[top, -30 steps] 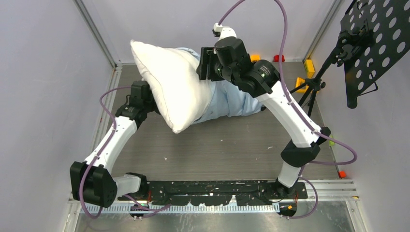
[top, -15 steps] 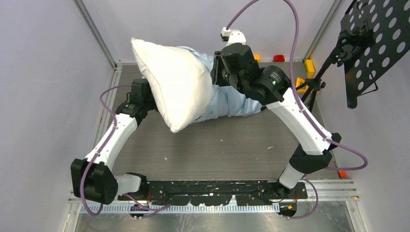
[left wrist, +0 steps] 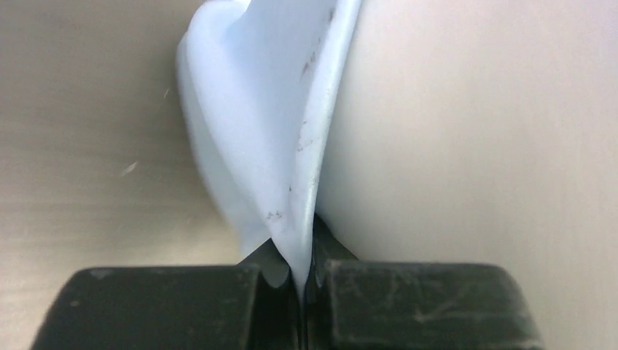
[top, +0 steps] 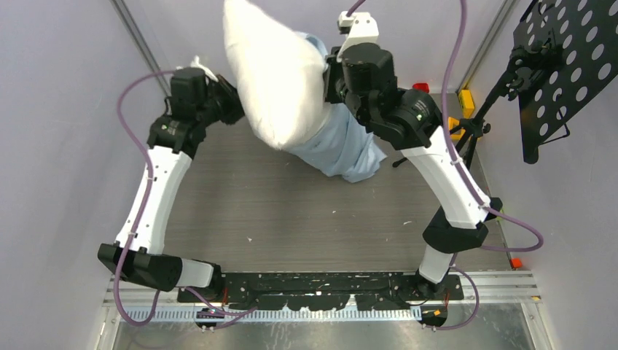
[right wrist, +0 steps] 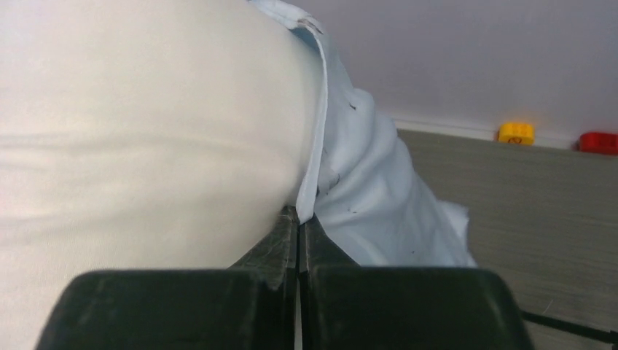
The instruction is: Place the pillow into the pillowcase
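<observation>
Pincers: your left pincer (left wrist: pixel 302 281) and right pincer (right wrist: pixel 299 246) each closed tight on the pillowcase (top: pixel 342 146) rim, seen only from the wrists.
Overhead: one pillow (top: pixel 273 73), partly inside one pillowcase, held above the table (top: pixel 291 211).

The pillow (top: pixel 273 73) is smooth matt cloth, the pillowcase (top: pixel 346 146) thin wrinkled cloth, the table (top: pixel 291 211) matt wood-grain.

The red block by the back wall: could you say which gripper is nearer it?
Right. The right gripper is just left of the red block; the left gripper is farther left, beyond the pillow.
</observation>
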Controlling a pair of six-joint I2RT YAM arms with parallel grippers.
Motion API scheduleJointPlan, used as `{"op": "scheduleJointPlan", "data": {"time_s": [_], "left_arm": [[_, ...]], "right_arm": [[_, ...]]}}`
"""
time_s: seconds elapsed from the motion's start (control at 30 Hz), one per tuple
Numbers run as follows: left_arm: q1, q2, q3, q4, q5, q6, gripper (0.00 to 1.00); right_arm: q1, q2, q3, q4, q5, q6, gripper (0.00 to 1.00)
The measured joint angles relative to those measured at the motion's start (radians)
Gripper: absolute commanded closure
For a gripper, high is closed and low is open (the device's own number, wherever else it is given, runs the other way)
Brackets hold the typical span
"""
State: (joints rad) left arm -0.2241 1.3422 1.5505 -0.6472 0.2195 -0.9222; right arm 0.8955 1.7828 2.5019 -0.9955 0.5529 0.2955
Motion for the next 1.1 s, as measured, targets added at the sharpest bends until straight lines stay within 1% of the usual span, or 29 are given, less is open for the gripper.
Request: {"op": "scheduleJointPlan", "data": {"time_s": [0.17,0.23,0.3,0.4,0.5,0.53,0.6,0.67,0.77,0.8,0.87,0.93,0.97,1.03,1.1], "left_arm": [[0.0,0.073,0.373,-0.031,-0.029,0.019,1.0],[-0.003,0.121,0.528,-0.015,-0.035,0.014,1.0],[-0.012,0.164,0.642,-0.003,-0.036,0.009,1.0],[-0.035,0.229,0.787,0.0,-0.037,0.006,1.0],[-0.05,0.275,0.889,-0.018,-0.041,0.007,1.0],[-0.051,0.291,0.927,-0.031,-0.046,0.006,1.0],[-0.048,0.326,1.009,-0.047,-0.056,-0.007,1.0],[-0.043,0.337,1.043,-0.04,-0.064,-0.033,1.0],[-0.037,0.335,1.056,-0.018,-0.078,-0.076,1.0],[-0.036,0.335,1.056,-0.011,-0.08,-0.09,1.0],[-0.033,0.337,1.052,0.004,-0.077,-0.116,1.0],[-0.031,0.332,1.019,0.038,-0.062,-0.137,1.0],[-0.035,0.323,0.989,0.06,-0.056,-0.142,1.0],[-0.051,0.286,0.877,0.108,-0.054,-0.143,1.0],[-0.073,0.264,0.8,0.126,-0.055,-0.14,1.0]], "right_arm": [[-0.01,-0.085,-0.049,0.194,0.039,-0.083,1.0],[-0.01,-0.111,-0.048,0.261,0.04,-0.109,1.0],[-0.007,-0.119,-0.024,0.303,0.037,-0.132,1.0],[-0.006,-0.101,0.045,0.368,0.027,-0.174,1.0],[-0.006,-0.095,0.075,0.438,0.018,-0.197,1.0],[-0.006,-0.104,0.061,0.465,0.017,-0.198,1.0],[-0.006,-0.146,-0.021,0.52,0.011,-0.191,1.0],[-0.008,-0.224,-0.177,0.584,0.011,-0.179,1.0],[-0.008,-0.306,-0.356,0.629,0.029,-0.165,1.0],[-0.008,-0.317,-0.389,0.63,0.038,-0.166,1.0],[-0.01,-0.311,-0.405,0.625,0.05,-0.172,1.0],[-0.024,-0.278,-0.369,0.602,0.061,-0.188,1.0],[-0.031,-0.249,-0.322,0.584,0.063,-0.197,1.0],[-0.043,-0.164,-0.167,0.542,0.064,-0.217,1.0],[-0.049,-0.076,0.005,0.504,0.06,-0.225,1.0]]}}
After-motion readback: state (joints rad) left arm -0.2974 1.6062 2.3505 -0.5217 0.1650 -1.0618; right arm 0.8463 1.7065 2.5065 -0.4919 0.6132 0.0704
